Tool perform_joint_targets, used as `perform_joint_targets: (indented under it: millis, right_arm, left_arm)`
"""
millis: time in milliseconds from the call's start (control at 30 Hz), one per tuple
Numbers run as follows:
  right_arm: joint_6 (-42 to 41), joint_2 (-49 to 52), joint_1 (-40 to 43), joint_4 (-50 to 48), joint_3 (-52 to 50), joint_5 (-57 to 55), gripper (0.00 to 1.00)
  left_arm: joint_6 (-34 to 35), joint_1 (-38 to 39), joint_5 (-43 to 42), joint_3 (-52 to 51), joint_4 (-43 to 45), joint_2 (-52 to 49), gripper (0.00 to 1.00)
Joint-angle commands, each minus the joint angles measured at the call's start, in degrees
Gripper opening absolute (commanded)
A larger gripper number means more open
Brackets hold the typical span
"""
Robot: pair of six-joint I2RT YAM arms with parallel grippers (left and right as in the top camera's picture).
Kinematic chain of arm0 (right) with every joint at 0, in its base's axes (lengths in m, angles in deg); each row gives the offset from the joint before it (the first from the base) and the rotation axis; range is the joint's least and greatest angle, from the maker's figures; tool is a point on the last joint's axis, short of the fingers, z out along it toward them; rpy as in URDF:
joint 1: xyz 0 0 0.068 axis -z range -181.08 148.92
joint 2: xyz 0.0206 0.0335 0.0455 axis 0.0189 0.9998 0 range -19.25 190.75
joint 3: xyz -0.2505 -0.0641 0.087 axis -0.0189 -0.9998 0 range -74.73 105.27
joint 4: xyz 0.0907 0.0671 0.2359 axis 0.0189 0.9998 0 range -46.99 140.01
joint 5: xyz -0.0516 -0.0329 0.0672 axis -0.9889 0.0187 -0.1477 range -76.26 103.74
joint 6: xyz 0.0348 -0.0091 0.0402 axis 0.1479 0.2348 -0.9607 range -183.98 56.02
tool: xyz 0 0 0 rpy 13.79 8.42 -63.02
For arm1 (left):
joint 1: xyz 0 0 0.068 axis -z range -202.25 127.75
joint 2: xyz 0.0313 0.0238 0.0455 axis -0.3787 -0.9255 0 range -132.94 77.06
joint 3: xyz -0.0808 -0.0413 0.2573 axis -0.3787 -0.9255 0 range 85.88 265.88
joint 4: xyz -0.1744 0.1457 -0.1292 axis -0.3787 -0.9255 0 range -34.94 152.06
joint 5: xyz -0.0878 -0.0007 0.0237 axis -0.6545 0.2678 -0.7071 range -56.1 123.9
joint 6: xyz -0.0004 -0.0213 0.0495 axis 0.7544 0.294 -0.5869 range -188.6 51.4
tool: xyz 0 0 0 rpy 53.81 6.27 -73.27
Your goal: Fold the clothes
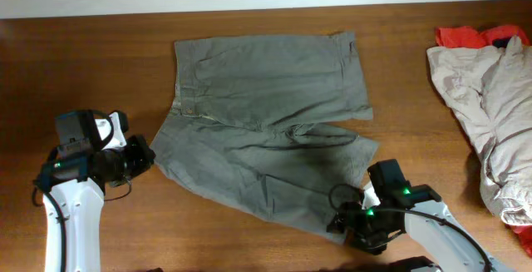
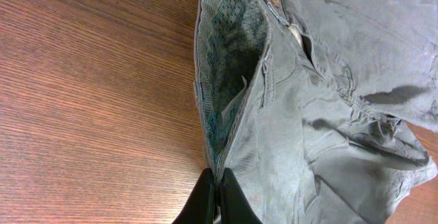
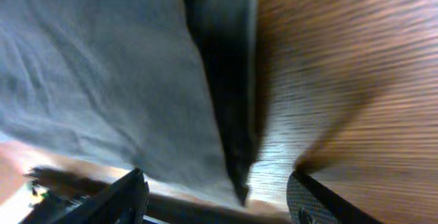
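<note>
Two arms frame the shorts [image 1: 266,114], which lie spread near the middle of the table [image 1: 83,64], waistband toward the left arm, both legs running toward the right, the nearer leg slanting to the front edge; I read this as the opening of the first fold, with one end secured and the other not; the left gripper [image 2: 217,177] is pinched tight on the waistband edge at its nearer corner, the patterned lining showing just above the fingertips; the right gripper [image 3: 217,186] stands with jaws wide apart at the hem of the nearer leg, gripping nothing, the dark hem edge lying in the gap; the next move, in my judgement, calls for those jaws to close on the hem so that both ends can be lifted together and carried over the far leg; both arms reach in low from the front edge, wrists angled inward toward the cloth; a pale beige garment [image 1: 482,97] and a red cloth [image 1: 465,35] lie together at the right.
</note>
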Motion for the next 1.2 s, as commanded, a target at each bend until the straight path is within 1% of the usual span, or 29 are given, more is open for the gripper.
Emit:
perform_joint_targets:
  millis: [0,67,133,200,233,267,333,467,633,700,767,833,900,1033,1167]
  right_arm:
    - [-6.1,-0.2,-0.6,-2.9,-3.2,1.6,0.7]
    - [-7.4,-0.2,-0.6,-3.9,-4.0,2.3,0.69]
    - [-7.4,-0.2,-0.6,-4.3,-4.3,2.7,0.62]
    - [-7.4,-0.2,-0.6,-4.3,-4.3,2.7,0.47]
    - [-7.4,-0.3,-0.6,-4.3,-4.3,2.7,0.4]
    - [-7.4,-0.3,-0.6,-4.3,-4.3,2.7,0.36]
    - [-7.4,-0.3,-0.6,-4.3,-4.3,2.7,0.18]
    - [-7.3,-0.3,-0.6,-4.3,-4.2,2.6,0.04]
    - [-6.5,-0.5,-0.6,-4.0,-3.4,2.5,0.04]
    - [-4.0,-0.8,-0.6,-3.8,-1.8,2.5,0.04]
    - [1.8,-2.1,-0.6,-2.5,2.1,2.5,0.04]
    - [5.5,-3.8,-0.6,0.6,6.3,1.9,0.04]
    - [7.8,-5.9,-0.6,5.9,11.7,-2.0,0.04]
    - [8.4,-8.7,-0.6,14.8,20.1,-9.6,0.04]
    - [8.4,-11.1,-0.6,21.7,26.8,-13.7,0.04]
  left_arm:
    - [-1.0,0.2,0.4,0.7,0.4,1.1,0.01]
    - [-1.0,0.2,0.5,0.7,0.4,1.1,0.01]
    - [-1.0,0.2,0.4,0.7,0.4,1.1,0.01]
    - [-1.0,0.2,0.5,0.7,0.5,1.1,0.01]
    - [-1.0,0.2,0.5,0.7,0.5,1.1,0.01]
    - [-1.0,0.2,0.4,0.7,0.5,1.1,0.01]
    - [-1.0,0.2,0.4,0.7,0.5,1.1,0.01]
    - [-1.0,0.2,0.4,0.7,0.5,1.1,0.0]
    - [-1.0,0.2,0.4,0.7,0.6,1.1,0.01]
    - [-1.0,0.2,0.4,0.7,0.6,1.1,0.01]
    - [-1.0,0.2,0.4,0.9,0.6,1.1,0.01]
    - [-1.0,0.2,0.4,1.8,0.3,1.2,0.0]
    - [-2.3,0.2,0.4,3.6,-1.1,1.3,0.01]
    - [-3.4,0.2,0.4,6.6,-4.4,2.3,0.01]
    - [-3.4,0.2,0.4,9.0,-8.0,4.5,0.01]
